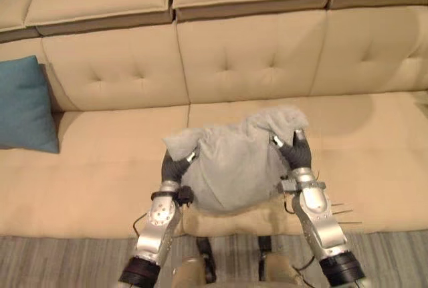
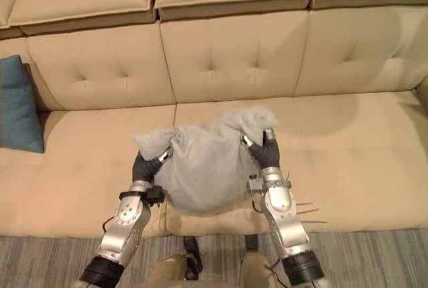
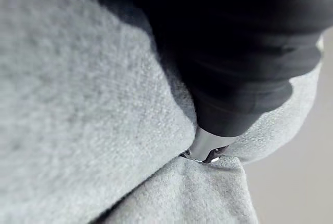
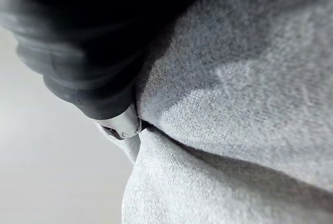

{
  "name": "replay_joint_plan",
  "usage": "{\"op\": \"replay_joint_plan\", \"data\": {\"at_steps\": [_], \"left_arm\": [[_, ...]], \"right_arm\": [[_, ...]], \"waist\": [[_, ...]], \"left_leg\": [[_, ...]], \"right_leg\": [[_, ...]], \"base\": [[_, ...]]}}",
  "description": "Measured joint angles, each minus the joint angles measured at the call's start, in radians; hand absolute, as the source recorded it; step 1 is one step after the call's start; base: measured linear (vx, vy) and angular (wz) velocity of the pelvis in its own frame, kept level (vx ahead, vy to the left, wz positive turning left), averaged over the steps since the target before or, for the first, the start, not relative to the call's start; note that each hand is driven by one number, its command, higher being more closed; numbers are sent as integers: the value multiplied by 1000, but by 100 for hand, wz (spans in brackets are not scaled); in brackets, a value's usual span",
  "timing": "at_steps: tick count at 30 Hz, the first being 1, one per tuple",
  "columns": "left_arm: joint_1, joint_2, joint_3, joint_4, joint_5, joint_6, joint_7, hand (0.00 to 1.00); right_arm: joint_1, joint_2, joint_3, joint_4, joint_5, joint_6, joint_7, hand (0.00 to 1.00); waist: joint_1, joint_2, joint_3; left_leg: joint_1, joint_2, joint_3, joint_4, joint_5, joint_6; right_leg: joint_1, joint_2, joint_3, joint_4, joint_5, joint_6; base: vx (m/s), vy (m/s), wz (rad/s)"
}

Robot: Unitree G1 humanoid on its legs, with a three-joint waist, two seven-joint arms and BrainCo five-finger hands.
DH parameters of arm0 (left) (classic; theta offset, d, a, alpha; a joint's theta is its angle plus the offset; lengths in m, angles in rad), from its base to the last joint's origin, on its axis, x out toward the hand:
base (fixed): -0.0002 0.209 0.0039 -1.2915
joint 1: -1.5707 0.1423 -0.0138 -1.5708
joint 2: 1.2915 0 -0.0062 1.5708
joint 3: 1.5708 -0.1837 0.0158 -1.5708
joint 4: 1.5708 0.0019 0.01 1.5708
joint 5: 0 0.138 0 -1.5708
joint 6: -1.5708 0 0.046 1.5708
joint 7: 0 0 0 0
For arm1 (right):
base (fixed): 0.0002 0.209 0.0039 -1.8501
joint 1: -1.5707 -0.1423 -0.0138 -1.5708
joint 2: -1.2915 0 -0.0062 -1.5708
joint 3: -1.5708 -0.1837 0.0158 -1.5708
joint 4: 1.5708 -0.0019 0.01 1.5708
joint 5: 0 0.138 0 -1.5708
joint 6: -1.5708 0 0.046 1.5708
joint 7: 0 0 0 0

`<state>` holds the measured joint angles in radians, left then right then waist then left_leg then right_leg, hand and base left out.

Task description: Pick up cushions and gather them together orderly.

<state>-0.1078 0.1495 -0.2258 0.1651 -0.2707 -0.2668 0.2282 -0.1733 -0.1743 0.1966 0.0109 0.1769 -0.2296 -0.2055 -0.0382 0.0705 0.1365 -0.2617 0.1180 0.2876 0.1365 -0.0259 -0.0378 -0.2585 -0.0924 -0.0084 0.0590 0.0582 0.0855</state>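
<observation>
Soft, rumpled pale-grey cushion (image 1: 231, 168), pressed between left hand (image 1: 175, 166) and right hand (image 1: 295, 153), its top corners drooping over both. Each hand sinks into the fabric; clasping or merely pressing, I cannot tell.

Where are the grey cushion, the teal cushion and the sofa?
grey cushion (image 1: 231, 164), left eye view, middle of its face
teal cushion (image 1: 23, 104), left eye view, middle of its face
sofa (image 1: 374, 148), left eye view, bare seat on the right
</observation>
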Motion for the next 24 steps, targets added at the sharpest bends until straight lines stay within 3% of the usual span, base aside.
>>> {"op": "replay_joint_plan", "data": {"at_steps": [2,7,12,15,16,24], "left_arm": [[-118,22,4,31,8,0,50,100],[-605,90,70,229,31,-4,182,100],[-912,138,116,385,49,-8,246,100],[-1046,161,132,489,49,-9,259,100],[-1103,163,152,537,50,-9,265,0],[-1249,176,239,654,50,-7,325,0]], "right_arm": [[-150,8,-9,59,-23,-1,-51,100],[-651,8,-96,296,-70,-2,-168,100],[-913,6,-164,473,-69,-2,-251,100],[-1019,-10,-180,562,-68,-1,-271,100],[-1074,-12,-191,613,-68,0,-279,0],[-1228,-36,-212,740,-68,-10,-313,0]], "waist": [[0,0,14],[4,-4,125],[12,-4,218],[11,-3,240],[6,-4,256],[0,-2,302]], "left_leg": [[-35,-2,1,-1,15,7],[-137,-15,-14,-7,81,24],[-166,-25,-17,-76,148,13],[-204,-26,-24,-134,202,14],[-218,-26,-26,-168,230,11],[-306,-22,-26,-227,280,9]], "right_leg": [[-30,0,9,-11,28,-9],[-123,-12,9,-16,75,11],[-178,-4,10,-27,111,10],[-238,5,6,-29,128,7],[-267,9,4,-29,136,5],[-381,14,-1,-29,152,0]], "base": [[-93,71,-1],[-191,25,11],[-162,-28,2],[-107,-46,2],[-70,-38,2],[-37,-22,-1]]}}
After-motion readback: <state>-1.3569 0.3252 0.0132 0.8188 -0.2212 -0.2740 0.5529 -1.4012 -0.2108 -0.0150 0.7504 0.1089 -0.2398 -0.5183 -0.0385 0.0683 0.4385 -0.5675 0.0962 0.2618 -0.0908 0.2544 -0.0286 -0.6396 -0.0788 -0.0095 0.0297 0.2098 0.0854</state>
